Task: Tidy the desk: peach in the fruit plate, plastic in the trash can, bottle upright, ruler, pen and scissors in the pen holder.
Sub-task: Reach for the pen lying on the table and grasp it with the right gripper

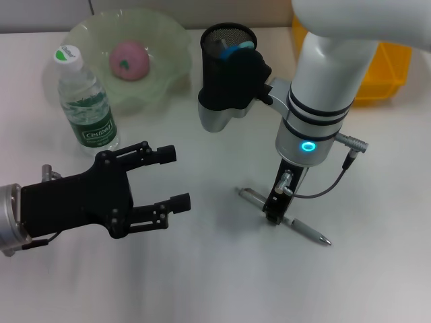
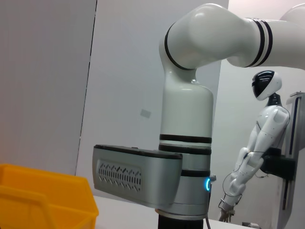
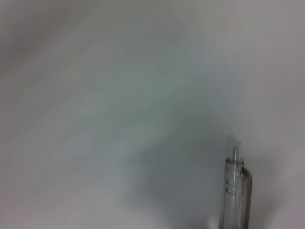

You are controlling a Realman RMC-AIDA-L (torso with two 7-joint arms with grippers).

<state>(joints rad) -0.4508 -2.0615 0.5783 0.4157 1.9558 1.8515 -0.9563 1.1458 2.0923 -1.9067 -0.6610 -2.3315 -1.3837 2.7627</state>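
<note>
A grey pen [image 1: 304,230] lies on the white table, right of centre; its clicker end [image 3: 236,181] shows close up in the right wrist view. My right gripper [image 1: 273,212] points straight down and is closing on the pen near its middle, with the pen still flat on the table. My left gripper [image 1: 176,177] hovers open and empty at the left. The pink peach [image 1: 129,59] lies in the green fruit plate [image 1: 170,42]. The bottle [image 1: 86,104] stands upright. The black mesh pen holder [image 1: 222,64] holds something blue [image 1: 237,48]. Ruler, scissors and plastic are not identifiable.
A yellow bin [image 1: 385,74] stands at the back right behind my right arm, and its rim [image 2: 43,193] shows in the left wrist view. A silver camera housing [image 1: 219,120] sticks out from the right wrist beside the pen holder.
</note>
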